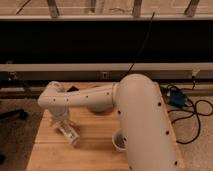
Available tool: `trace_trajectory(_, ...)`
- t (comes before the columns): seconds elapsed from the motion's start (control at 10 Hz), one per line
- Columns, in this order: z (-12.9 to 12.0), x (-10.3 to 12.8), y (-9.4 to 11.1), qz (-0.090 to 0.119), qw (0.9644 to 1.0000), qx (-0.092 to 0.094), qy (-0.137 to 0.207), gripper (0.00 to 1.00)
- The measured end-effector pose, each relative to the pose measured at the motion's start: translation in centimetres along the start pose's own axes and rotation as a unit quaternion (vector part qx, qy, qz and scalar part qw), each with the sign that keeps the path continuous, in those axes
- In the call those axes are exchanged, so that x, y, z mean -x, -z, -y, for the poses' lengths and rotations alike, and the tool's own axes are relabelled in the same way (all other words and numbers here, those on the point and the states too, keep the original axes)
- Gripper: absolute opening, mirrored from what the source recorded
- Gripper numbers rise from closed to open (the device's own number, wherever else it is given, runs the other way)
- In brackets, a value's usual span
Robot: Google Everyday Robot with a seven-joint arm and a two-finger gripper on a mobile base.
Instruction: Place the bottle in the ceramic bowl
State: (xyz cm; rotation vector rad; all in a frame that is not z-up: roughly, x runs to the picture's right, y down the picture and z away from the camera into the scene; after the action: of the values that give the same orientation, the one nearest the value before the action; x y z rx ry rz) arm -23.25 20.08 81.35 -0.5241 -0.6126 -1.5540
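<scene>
Pale plastic on blond wood: the bottle point(70, 135) lies on its side near the left edge of the tabletop point(95, 137), slanted toward the front-right, with my pincer point(63, 125) hanging right at its upper end. Whether the pincer is clenched on the bottle or released, I cannot tell; the wrist hides the contact. The ceramic bowl point(98, 108) sits toward the back edge, about midway along it, and is mostly hidden behind the white forearm point(90, 97), so only a green sliver shows below. A white cup point(120, 141) stands near the front edge, well apart from the bottle.

I judge the step in hand to be the grasp, with the placing not yet begun. To do it well, I would square the pincer across the bottle's slim body near its middle, so it neither rolls away nor pivots when raised. I would then lift it well clear of the wood before carrying it toward the back edge, steering wide of the cup. Over the bowl, I would let go low, inside the rim.
</scene>
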Motion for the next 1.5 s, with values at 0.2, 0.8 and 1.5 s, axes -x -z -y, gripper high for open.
trace_trajectory(0.2, 0.0, 0.3, -0.5, 0.007, 0.9999, 0.007, 0.007, 0.66)
trace_trajectory(0.8, -0.1, 1.1, -1.0, 0.012, 0.9994, -0.004, 0.033, 0.06)
trace_trajectory(1.5, -3.8, -1.8, 2.5, -0.004, 0.9997, -0.020, 0.016, 0.00)
